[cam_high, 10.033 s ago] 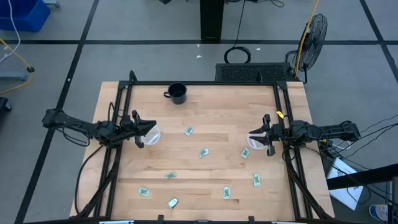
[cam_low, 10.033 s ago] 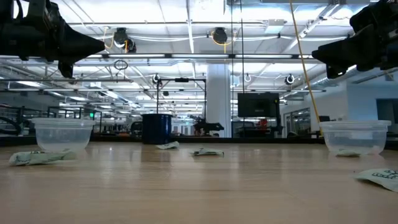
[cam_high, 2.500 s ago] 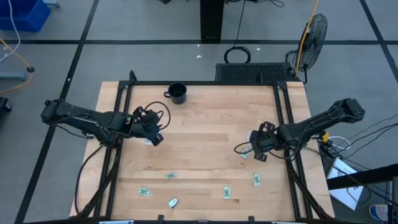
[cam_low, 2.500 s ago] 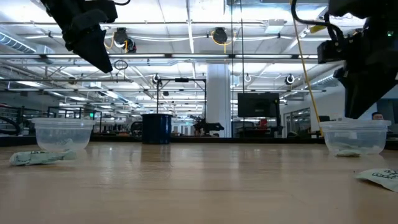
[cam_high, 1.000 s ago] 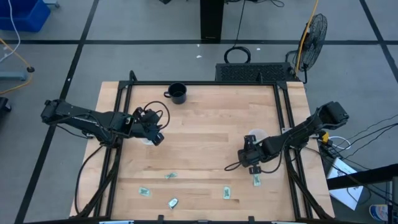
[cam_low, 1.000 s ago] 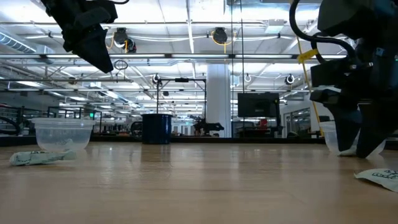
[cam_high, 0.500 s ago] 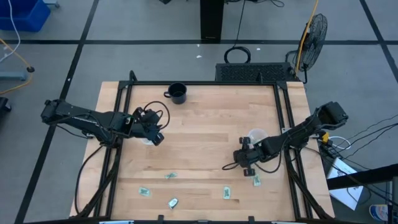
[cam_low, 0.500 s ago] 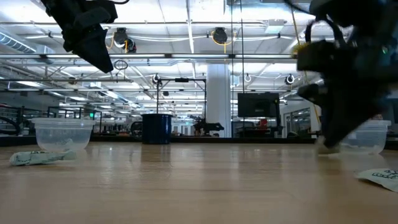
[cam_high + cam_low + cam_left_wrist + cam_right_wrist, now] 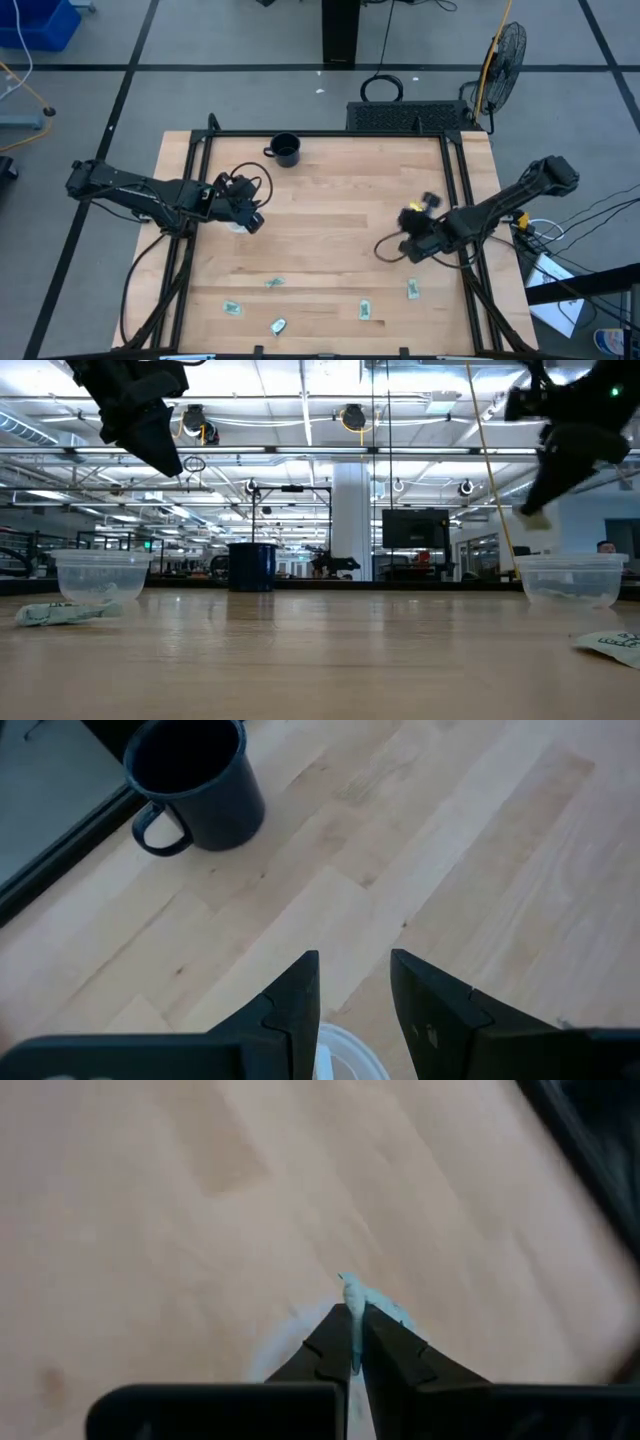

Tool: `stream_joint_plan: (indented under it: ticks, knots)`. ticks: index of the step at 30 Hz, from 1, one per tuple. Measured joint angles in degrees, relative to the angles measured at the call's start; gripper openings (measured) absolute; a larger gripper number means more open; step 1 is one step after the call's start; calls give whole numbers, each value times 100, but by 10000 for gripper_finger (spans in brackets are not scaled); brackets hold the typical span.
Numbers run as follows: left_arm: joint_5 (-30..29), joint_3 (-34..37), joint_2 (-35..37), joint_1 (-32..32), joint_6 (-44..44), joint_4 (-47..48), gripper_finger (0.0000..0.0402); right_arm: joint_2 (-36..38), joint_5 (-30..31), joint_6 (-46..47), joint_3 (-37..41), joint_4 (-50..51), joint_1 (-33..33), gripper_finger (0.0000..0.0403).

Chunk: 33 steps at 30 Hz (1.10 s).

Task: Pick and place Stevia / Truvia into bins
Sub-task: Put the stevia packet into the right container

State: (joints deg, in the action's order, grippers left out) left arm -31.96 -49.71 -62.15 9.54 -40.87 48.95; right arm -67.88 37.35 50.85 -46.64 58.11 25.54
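My right gripper (image 9: 352,1315) is shut on one white sweetener packet (image 9: 350,1292), high above the right bin (image 9: 570,580); from above the gripper (image 9: 412,225) covers that bin. The left bin (image 9: 100,575) stands on the table's left, with my left gripper (image 9: 352,960) open and hovering above it (image 9: 252,222); its rim (image 9: 345,1050) shows between the fingers. Loose packets lie flat near the near edge (image 9: 274,283), (image 9: 231,308), (image 9: 278,325), (image 9: 366,309), (image 9: 412,290). My right gripper pinches the packet between its two fingers, coming from above and pointing down. The packet's top edge (image 9: 347,1283) sticks out past the fingertips, seen edge-on. It is lifted clear of the table (image 9: 535,512).
A black handled mug (image 9: 286,150) stands near the far edge (image 9: 195,780). Black frame rails run along the table's left (image 9: 190,200) and right (image 9: 462,200) sides. One packet lies beside the left bin (image 9: 55,614), another at the near right (image 9: 610,645).
My right gripper was down at the table beside the right bin, took hold of a packet there, then rose and moved toward the far edge over the right bin. The packet has been lifted clear of the wood.
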Motion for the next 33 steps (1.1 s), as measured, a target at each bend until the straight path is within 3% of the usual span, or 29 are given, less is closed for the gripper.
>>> stream_joint_plan:
  ticks: [3,8,23,29,33]
  knots:
    - [-155,0,-42,0,25,-1,131,138,-5,804,371,147,0,8]
    - [-214,0,-50,-2,-9,0,131,171,-701,524,697,-501,-46,8]
    - [-80,0,-50,19,-408,2,131,165,-749,689,1373,-863,-46,9]
    - [495,0,-98,213,103,-206,131,165,-756,517,1424,-950,-44,12]
    - [1192,0,-260,429,632,-740,131,165,-766,159,1424,-1121,-44,40]
